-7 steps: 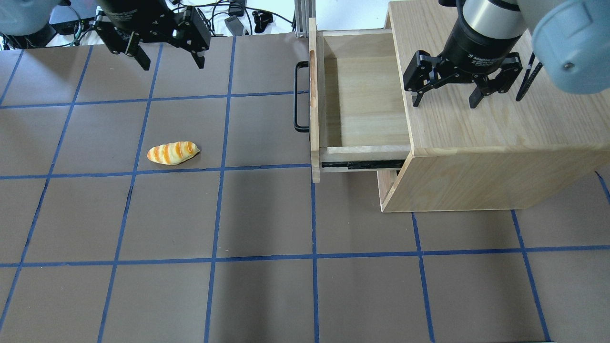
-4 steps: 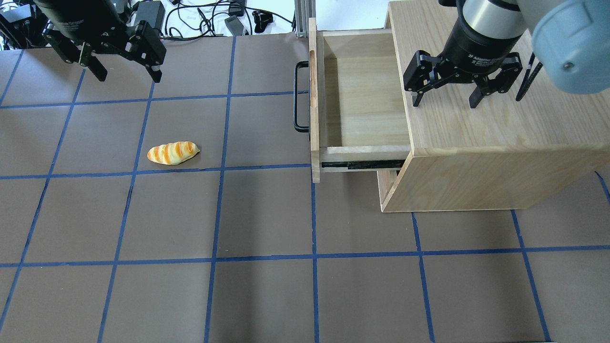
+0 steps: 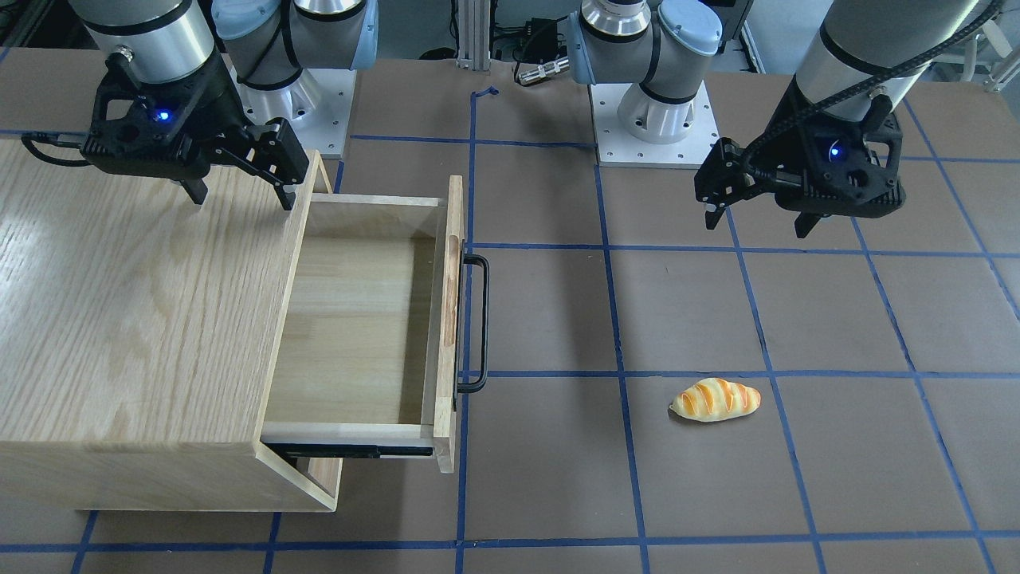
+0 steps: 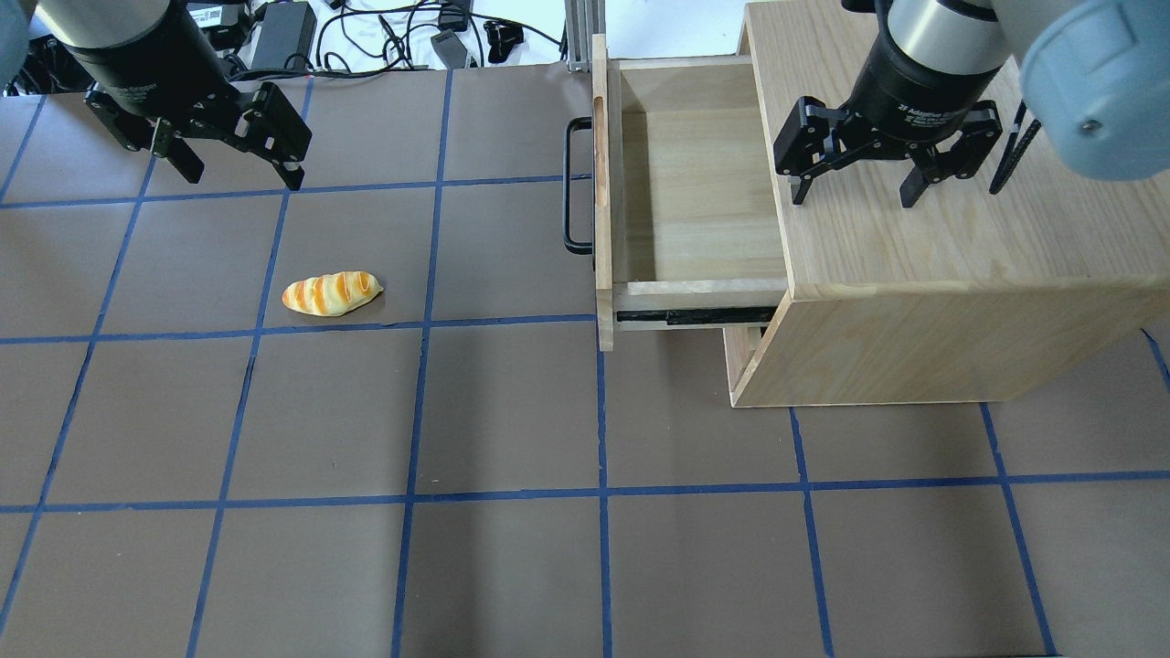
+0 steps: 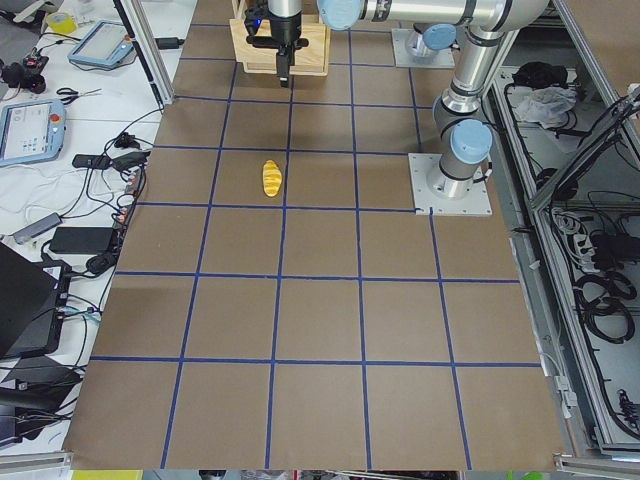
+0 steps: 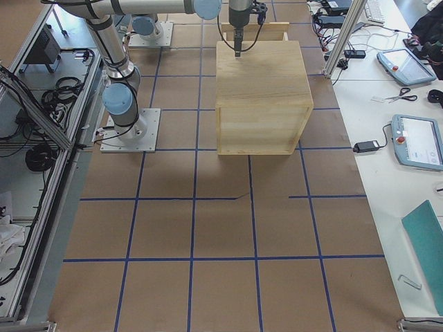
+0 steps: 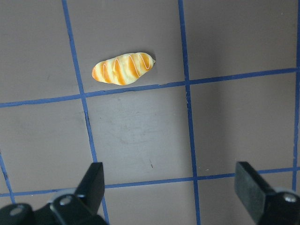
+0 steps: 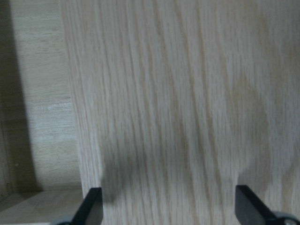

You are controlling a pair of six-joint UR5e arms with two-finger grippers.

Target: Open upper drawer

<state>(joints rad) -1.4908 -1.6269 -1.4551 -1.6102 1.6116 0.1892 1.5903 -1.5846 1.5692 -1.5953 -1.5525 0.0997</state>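
Note:
The upper drawer [image 4: 699, 183] stands pulled well out of the light-wood cabinet [image 4: 951, 238], and its inside is empty [image 3: 351, 327]. Its black bar handle [image 4: 571, 187] faces the table's middle and also shows in the front-facing view [image 3: 482, 319]. My right gripper [image 4: 852, 198] is open and empty, hovering above the cabinet top near its drawer-side edge [image 3: 241, 201]. Its wrist view shows the cabinet top [image 8: 178, 93] and its fingers [image 8: 91, 208]. My left gripper [image 4: 242, 178] is open and empty above the bare table, far from the handle [image 3: 755, 227].
A toy bread loaf [image 4: 331, 292] lies on the brown table, on the near side of my left gripper, and shows in the left wrist view [image 7: 123, 68]. Cables [image 4: 393, 37] lie beyond the table's far edge. The arm bases [image 3: 653, 112] stand at the robot's side.
My left gripper has moved to the left, away from the drawer, and stays open. The right gripper and the drawer have not moved.

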